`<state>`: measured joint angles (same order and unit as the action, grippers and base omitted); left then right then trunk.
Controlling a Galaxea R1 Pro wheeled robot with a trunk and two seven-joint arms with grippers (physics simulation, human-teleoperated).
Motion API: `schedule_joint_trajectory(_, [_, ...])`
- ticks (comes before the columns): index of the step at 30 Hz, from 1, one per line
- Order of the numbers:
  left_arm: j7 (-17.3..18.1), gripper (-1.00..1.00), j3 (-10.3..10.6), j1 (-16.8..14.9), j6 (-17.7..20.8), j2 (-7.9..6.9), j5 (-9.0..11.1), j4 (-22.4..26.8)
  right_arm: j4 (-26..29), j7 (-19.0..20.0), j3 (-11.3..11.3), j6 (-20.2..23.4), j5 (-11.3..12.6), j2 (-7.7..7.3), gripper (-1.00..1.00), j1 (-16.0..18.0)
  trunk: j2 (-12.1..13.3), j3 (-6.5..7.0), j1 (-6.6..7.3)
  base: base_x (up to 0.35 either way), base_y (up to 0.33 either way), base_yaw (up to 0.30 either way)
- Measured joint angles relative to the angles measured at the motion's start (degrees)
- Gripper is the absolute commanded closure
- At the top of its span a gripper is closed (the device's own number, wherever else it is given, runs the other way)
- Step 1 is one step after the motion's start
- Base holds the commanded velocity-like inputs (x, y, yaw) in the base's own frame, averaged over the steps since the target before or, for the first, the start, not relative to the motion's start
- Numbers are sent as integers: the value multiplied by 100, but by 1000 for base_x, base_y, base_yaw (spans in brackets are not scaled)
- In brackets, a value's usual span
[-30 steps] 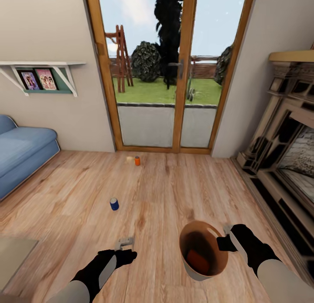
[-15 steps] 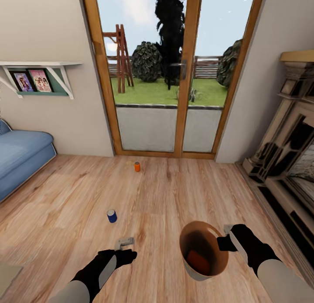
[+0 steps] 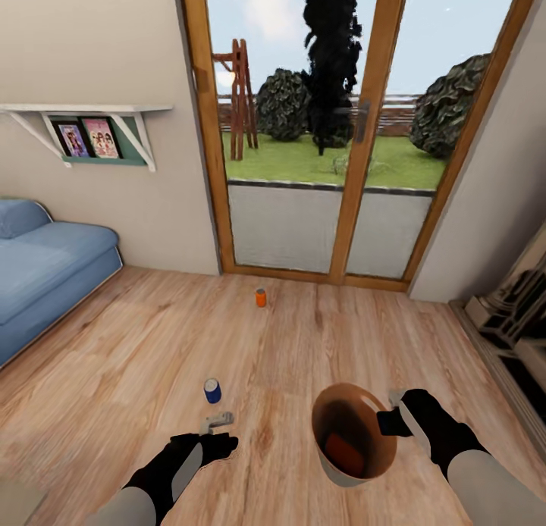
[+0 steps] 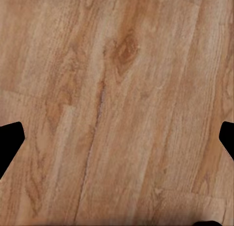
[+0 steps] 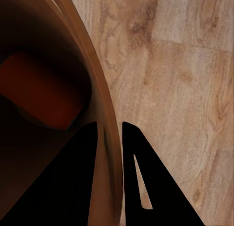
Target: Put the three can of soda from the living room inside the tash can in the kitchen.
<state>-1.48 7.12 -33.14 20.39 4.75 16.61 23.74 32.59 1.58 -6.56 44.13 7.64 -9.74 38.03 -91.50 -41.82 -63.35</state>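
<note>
Carried trash can [image 3: 353,435] at near right, right gripper [image 3: 388,414] pinched on rim, one wall between jaws; orange can [image 5: 44,92] lay inside. Left gripper [image 3: 218,420] hung wide over bare plank floor [image 4: 117,89], empty. Blue can [image 3: 212,390] stood just beyond it; second orange can [image 3: 260,297] farther off, near glass doors [image 3: 349,147]. Looked light, stiff, likely slick: best squeezed mid-body.
</note>
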Motion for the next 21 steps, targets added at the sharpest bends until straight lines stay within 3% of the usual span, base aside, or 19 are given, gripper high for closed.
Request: schedule_joint_trajectory(21, [-2, -100, 0, 0, -9, 0, 0, 1, 0, -1, 0, 0, -7, -2, 100, 0, 0, -9, 0, 347, 2, 20])
